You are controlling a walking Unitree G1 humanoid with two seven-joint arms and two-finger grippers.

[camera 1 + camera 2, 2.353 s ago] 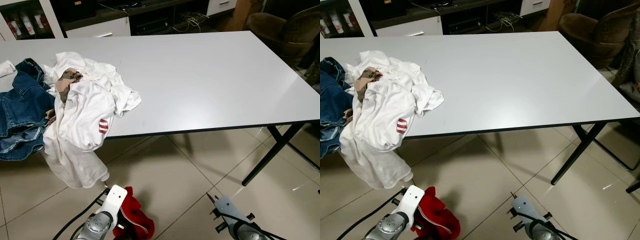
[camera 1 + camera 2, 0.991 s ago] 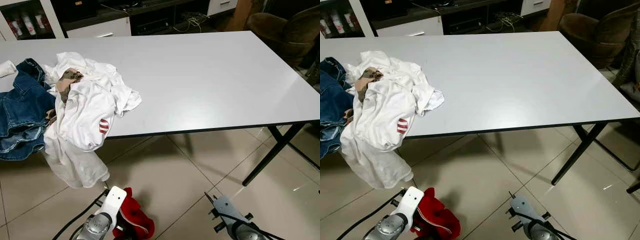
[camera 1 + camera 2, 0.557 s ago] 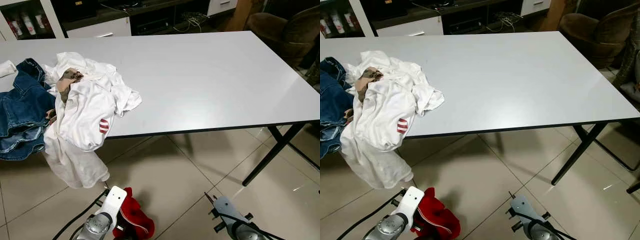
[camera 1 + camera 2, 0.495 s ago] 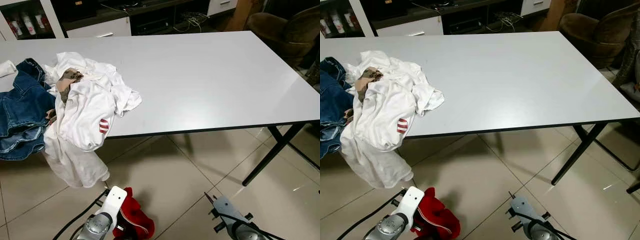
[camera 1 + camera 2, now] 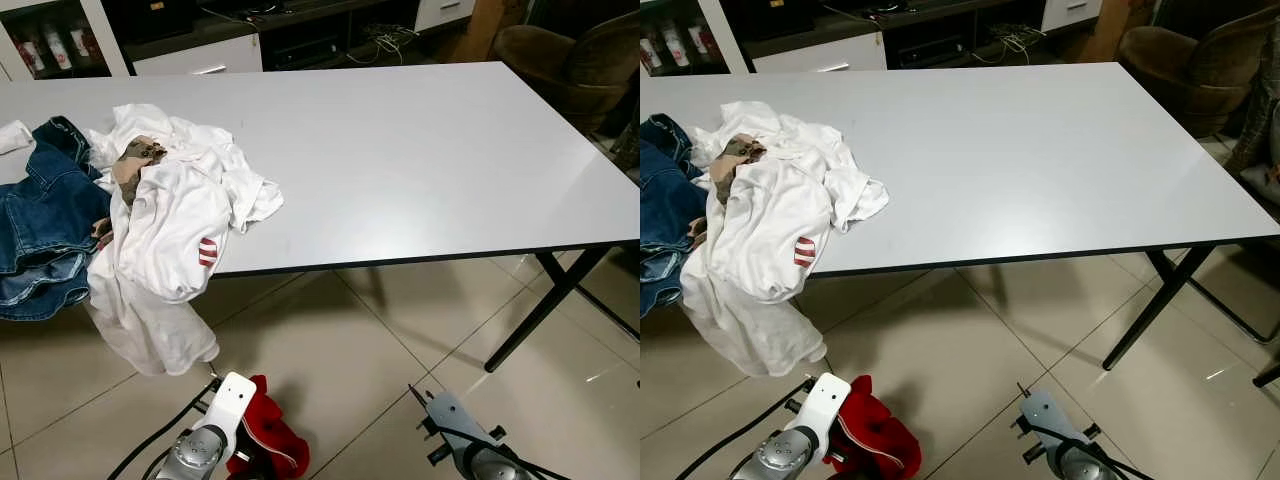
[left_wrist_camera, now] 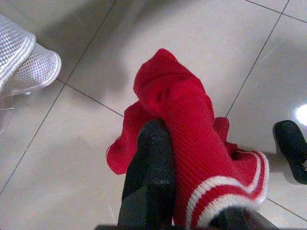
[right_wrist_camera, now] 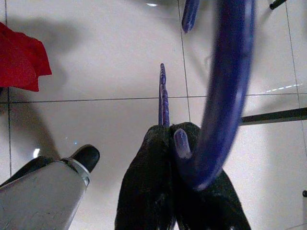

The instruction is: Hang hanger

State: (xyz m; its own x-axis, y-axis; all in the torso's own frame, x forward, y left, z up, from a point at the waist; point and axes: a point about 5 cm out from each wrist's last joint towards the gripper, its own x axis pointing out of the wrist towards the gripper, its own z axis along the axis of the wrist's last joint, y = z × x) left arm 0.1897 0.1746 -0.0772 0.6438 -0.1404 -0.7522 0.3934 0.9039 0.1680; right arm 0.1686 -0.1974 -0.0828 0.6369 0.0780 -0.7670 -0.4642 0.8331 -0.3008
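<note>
Right wrist view: my right pincer pressed together on blue hanger, fingers clamped at its base, hook curving up past cam, low above tiled floor. Left wrist view: my left pincer pinching red garment, white stripes at cuff. Head views: both arms low, in front of table; white shirts draped over near edge, jeans beside them.

Clothes on table (left end)
</note>
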